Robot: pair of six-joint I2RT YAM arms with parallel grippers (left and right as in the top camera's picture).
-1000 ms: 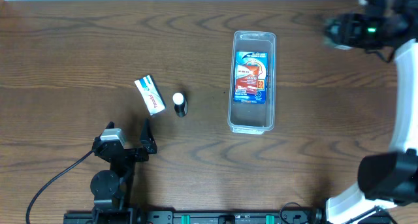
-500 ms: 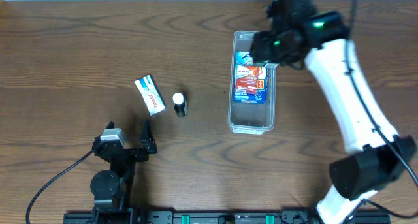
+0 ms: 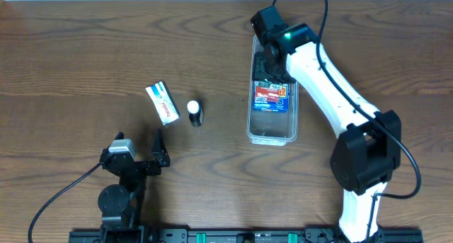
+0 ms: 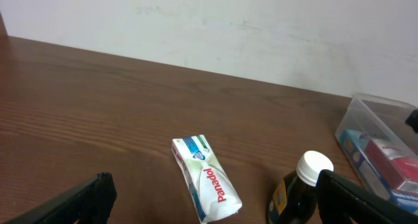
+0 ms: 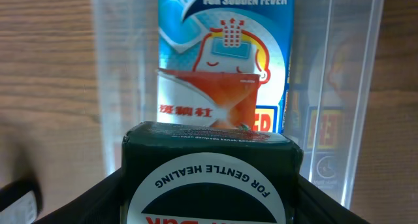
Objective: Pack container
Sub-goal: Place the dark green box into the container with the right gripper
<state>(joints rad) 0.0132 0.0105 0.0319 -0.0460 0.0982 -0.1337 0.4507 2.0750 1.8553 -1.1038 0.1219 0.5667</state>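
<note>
Clear plastic, long and narrow with rounded corners, the container [image 3: 272,132] lies on the brown wooden table [image 3: 71,59]. We count two items already packed: a blue box lying flat on the container's floor and a smaller red box on top of it. Over the container's far end, the right gripper [image 3: 272,62] grasps a dark box with a round white label [image 5: 212,178]. The box sits wedged between the fingers just above the packed boxes, so we judge this third item is about to go in but has not been let go. Well to the left of the container, a white Panadol carton [image 3: 162,103] and a small dark bottle with a white cap [image 3: 195,113] lie untouched. Farther left and nearer than the container, the left gripper [image 3: 139,140] hangs with its jaws spread wide, holding nothing. By our reckoning the packing is under halfway, with both of those left to fetch.
</note>
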